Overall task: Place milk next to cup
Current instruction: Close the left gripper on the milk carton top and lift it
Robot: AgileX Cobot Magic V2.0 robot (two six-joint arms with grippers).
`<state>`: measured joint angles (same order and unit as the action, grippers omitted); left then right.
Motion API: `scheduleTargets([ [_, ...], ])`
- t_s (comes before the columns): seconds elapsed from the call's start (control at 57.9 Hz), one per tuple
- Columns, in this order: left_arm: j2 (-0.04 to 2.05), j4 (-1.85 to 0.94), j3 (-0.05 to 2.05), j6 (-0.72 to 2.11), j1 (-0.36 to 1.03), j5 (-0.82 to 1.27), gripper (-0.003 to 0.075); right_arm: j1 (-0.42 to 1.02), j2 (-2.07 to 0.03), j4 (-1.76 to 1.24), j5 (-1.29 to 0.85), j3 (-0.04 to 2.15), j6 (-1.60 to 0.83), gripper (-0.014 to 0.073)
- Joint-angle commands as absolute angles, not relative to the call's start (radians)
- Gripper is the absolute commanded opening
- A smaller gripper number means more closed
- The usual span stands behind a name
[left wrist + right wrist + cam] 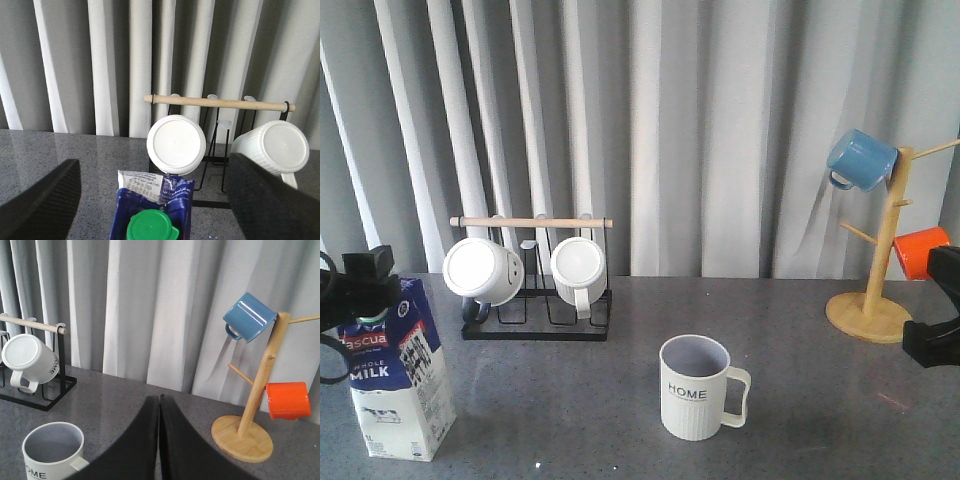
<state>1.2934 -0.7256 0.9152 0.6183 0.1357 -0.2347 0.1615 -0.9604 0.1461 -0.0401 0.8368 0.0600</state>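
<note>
The milk (395, 375) stands upright, cap up, between the wide-open left tool (150, 200); the right tool (160, 440) is closed, empty.

Closed right end effector (159, 440), HOME cup (52, 452) beside it, wooden mug tree (250, 410) with blue mug (249, 316), orange mug (288, 400)

My front cam looks forward over the table (620, 420). Left wrist cam sits close above the milk (152, 212), facing the black rack (215, 150); right wrist cam faces the mug tree (250, 405). Front shares both.
</note>
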Motion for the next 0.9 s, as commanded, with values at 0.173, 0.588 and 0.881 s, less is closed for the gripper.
scheduleTargets([
  [0.173,1.270,-0.715,0.950,0.607,0.142,-0.290,0.0625,0.154,-0.950,0.153,0.028,0.869,0.057,-0.0008],
  [0.588,1.330,-0.722,0.950,0.606,0.142,-0.364,0.0722,0.154,-0.950,0.153,0.028,0.869,0.057,-0.0008],
  [0.881,1.449,-0.722,0.950,0.606,0.142,-0.384,0.0717,0.154,-0.950,0.153,0.028,0.869,0.057,-0.0008],
])
